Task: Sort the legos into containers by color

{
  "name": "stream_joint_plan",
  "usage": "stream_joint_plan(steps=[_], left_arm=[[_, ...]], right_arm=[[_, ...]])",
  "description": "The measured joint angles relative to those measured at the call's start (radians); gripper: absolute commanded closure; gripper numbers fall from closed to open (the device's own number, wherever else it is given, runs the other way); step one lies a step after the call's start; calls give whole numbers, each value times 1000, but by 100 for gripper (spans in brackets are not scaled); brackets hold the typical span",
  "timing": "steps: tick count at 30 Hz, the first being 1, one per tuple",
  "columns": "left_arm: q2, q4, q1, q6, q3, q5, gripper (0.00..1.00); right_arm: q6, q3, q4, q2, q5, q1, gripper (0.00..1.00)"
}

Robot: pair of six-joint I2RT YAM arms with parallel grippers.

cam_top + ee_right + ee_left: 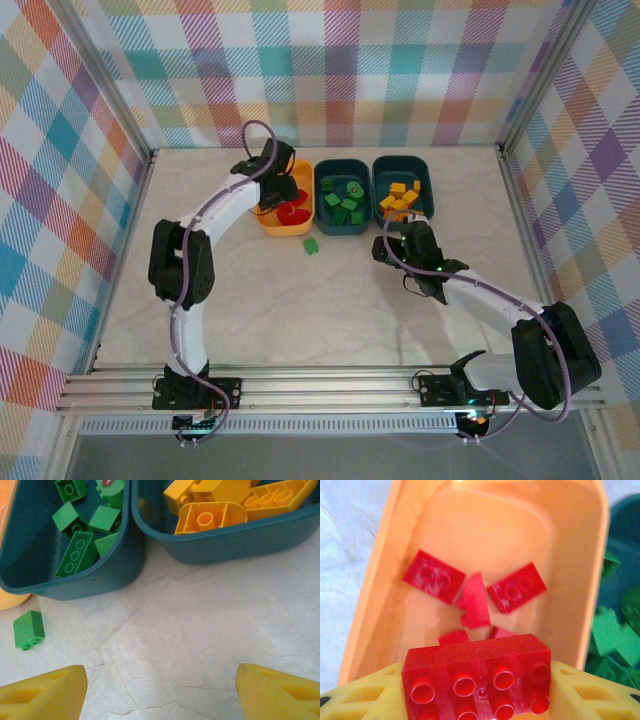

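Table (300,310): 1, pale marble-look top; I see 2 arms on it.
Tubs: 3 in a row at far side, touching or nearly so. Orange tub (306,176) on L, mid teal tub (322,205), R teal tub (378,178).
L gripper (477,690): over near end of orange tub (380,580), fingers clamped on 1 red brick (475,672), studs facing cam.
R gripper (160,695): fingers wide apart, nothing between them, above bare table just in front of both teal tubs.
Red legos (434,576): I count 5 lying in orange tub, 2 of them half hidden behind the held one.
Green legos (75,554): approx 6 in mid teal tub (100,582).
Yellow legos (210,516): heaped in R teal tub (240,540), at least 4, can't count exactly.
Loose green lego (28,629): 1, on table just outside mid teal tub's near-L corner.
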Motion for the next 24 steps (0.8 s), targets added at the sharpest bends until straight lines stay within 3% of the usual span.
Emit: stream_joint_plan(steps=[2,6,11,16,24], left_arm=[[58,-25,16,14,55,0,40],[130,-69,26,40,145,0,20],[97,-85,26,65,144,0,0],[-136,-39,26,66,-61,-11,0],[-709,169,33,-64,-684,-76,0]], right_arm=[[-19,11,2,20,-29,7,23],[-73,69,3,97,-72,63,23],[-141,132,10,159,-106,158,23],[-198,275,-3,280,-111,246,24],[-236,550,-69,568,-86,310,27]])
